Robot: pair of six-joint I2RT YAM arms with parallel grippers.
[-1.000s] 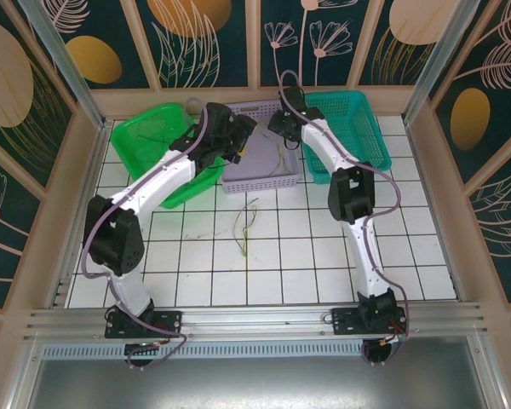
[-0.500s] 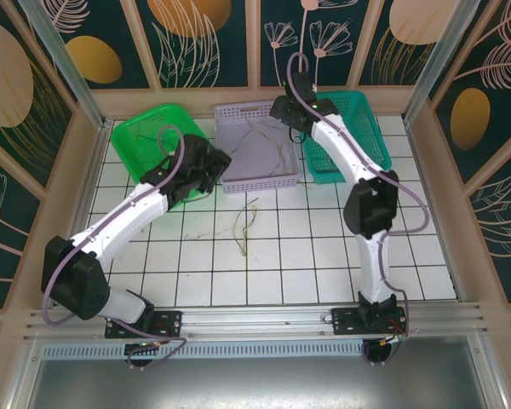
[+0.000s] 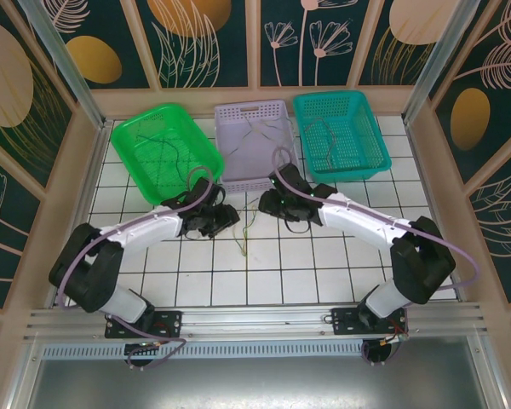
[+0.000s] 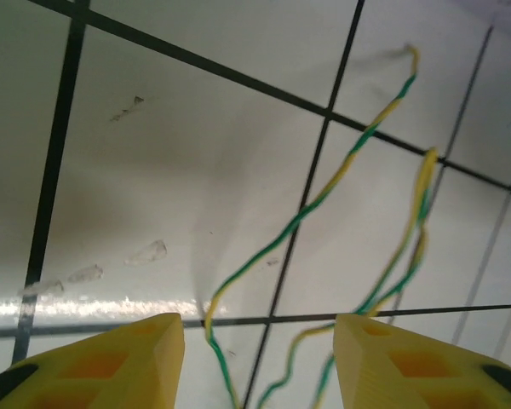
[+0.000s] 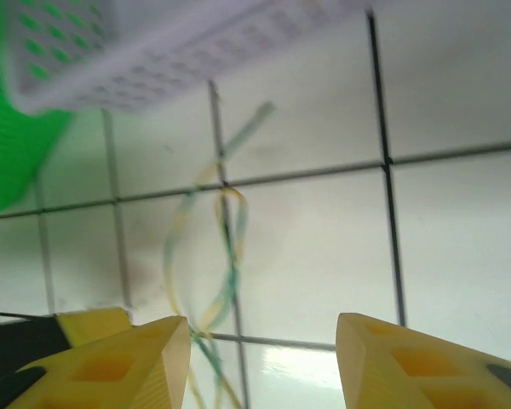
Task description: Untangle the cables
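Observation:
A tangle of thin yellow-green cables lies on the white tiled table just in front of the lavender basket. My left gripper sits low at the tangle's left side, my right gripper at its upper right. In the left wrist view the yellow fingers stand wide apart, and two cable strands run between them on the tiles. In the right wrist view the gripper is open too. The twisted cables lie ahead of its left finger, untouched.
Three baskets stand at the back: green, lavender and teal, each with thin cables inside. The lavender basket's wall is close above the tangle. Open tiles lie toward the near edge.
Both arms have swung down from the baskets at the back to the table's middle. They now flank the yellow-green tangle, which has not moved.

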